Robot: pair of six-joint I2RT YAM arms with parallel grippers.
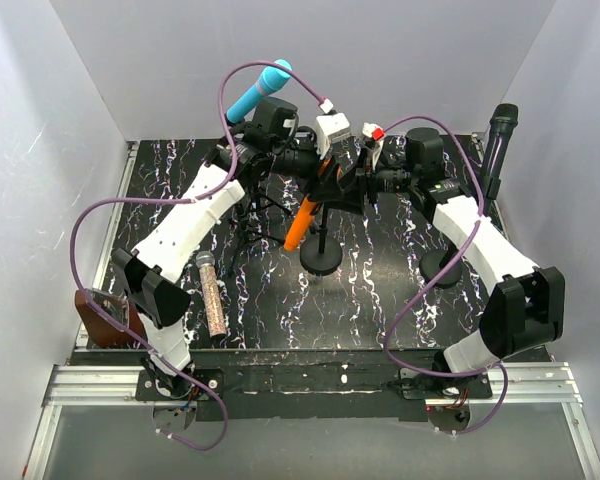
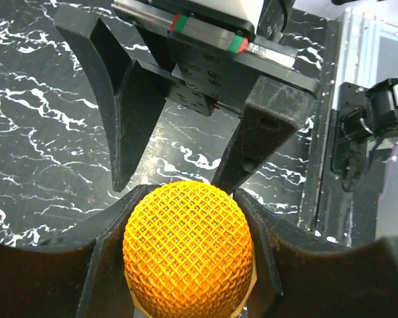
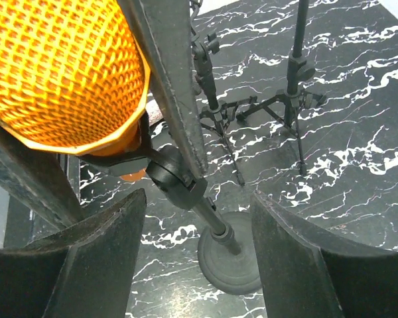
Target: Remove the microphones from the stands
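Above the round-based stand (image 3: 229,265), the left tool (image 2: 186,218) clasps the orange mesh-domed microphone (image 2: 188,265); the right tool (image 3: 198,199) gapes wide.

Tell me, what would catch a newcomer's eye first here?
The bright orange microphone with a mesh head, clipped on a black round-based stand mid-table, stands out first. The left hand grips its head while the right hand sits open just opposite. Behind them, a turquoise-blue microphone pokes up at the back left, above the white-veined black marble tabletop.
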